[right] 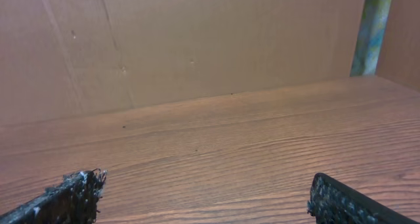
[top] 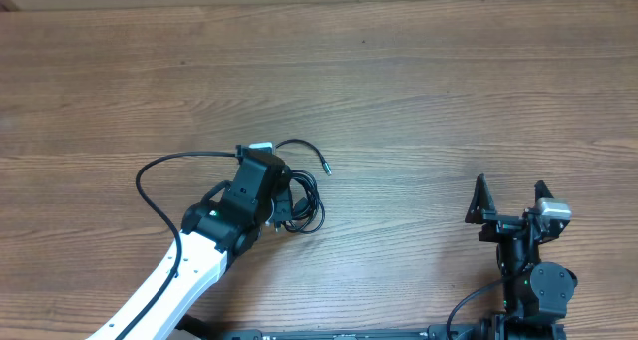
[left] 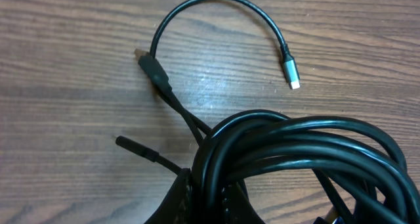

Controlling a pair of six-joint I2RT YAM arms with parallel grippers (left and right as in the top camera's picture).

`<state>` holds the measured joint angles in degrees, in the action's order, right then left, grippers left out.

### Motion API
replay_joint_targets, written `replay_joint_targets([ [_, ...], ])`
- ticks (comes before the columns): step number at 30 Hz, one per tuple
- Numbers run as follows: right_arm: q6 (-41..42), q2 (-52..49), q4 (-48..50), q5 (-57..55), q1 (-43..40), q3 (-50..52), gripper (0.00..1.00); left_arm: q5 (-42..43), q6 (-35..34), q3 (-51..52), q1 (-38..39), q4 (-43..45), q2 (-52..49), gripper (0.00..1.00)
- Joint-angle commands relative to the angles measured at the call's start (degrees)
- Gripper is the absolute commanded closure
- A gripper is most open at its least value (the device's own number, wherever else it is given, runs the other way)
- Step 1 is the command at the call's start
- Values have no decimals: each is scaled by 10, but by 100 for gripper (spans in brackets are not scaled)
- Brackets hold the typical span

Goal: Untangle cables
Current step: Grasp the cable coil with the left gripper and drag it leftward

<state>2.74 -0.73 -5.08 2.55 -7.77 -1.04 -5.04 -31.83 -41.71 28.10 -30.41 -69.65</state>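
cables (top: 302, 208) hung bunched from the left gripper, above the table (top: 419, 81), left of centre. left gripper (top: 279, 205) sat on the bunch's left side, touching it. one loose end (top: 326, 168) arced out behind and to the right of the bunch, its plug flat on the table. right gripper (top: 510, 205) stood well apart, far right, near the front edge.

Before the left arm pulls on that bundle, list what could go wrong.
1. The left gripper seems shut on several loops of the cables at once; pulling may tighten the tangle rather than free one strand.
2. The silver-tipped plug lies loose on the table and could catch in a loop.
3. The right gripper stands open, well apart from the bundle, so nothing pins it down.
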Motion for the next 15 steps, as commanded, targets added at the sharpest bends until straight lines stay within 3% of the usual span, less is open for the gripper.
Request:
replay_joint_targets([
  [1, -5, 6, 4, -5, 3, 6, 0, 1, -32, -6, -1, -4, 11, 96],
  [3, -5, 6, 4, -5, 3, 6, 0, -9, -96, -5, -1, -31, 10, 96],
  [4, -5, 6, 4, -5, 3, 6, 0, -27, -200, -5, -1, -63, 8, 96],
  [7, -5, 6, 4, -5, 3, 6, 0, -60, -394, -5, -1, -145, 0, 96],
  [9, -5, 6, 4, -5, 3, 6, 0, -67, -432, -5, -1, -165, -5, 96],
  [15, -5, 6, 4, -5, 3, 6, 0, -76, -409, -5, -1, -146, -31, 96],
])
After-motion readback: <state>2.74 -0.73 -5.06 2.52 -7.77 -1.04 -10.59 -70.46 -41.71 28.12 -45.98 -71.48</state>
